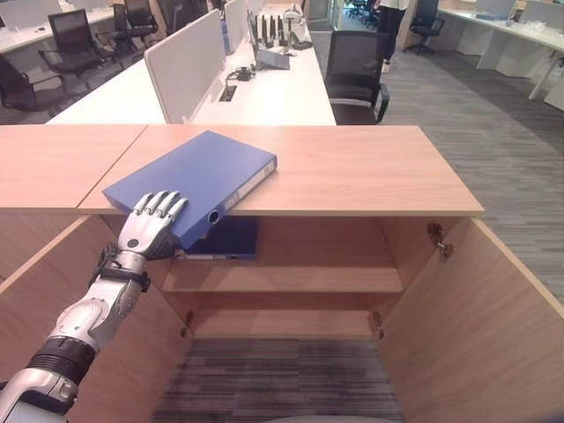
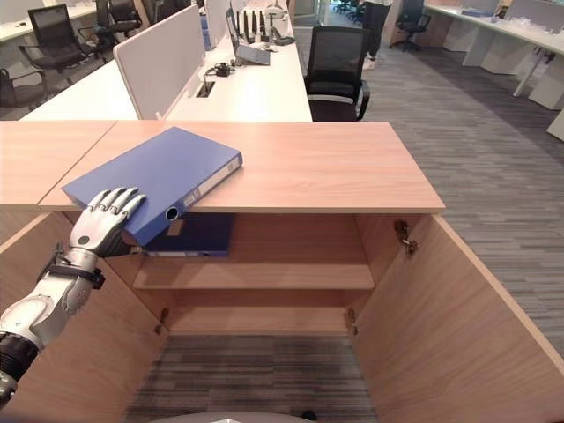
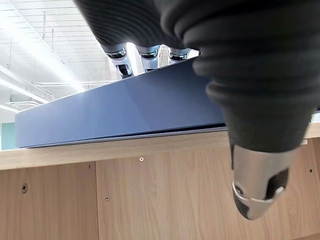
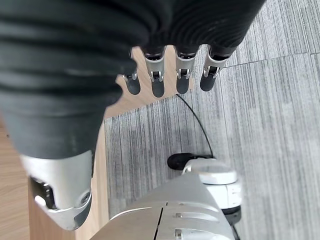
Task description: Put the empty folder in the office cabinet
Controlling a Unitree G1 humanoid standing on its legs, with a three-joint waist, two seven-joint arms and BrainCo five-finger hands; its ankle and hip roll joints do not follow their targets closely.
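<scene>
The blue folder lies flat on the cabinet top, its near corner past the front edge. Its long axis runs from 7 to 1 o'clock. The left hand rests open on that corner, fingers above, thumb below. The right hand hangs relaxed and empty, so the left is nearer. The open shelf waits directly below.
</scene>
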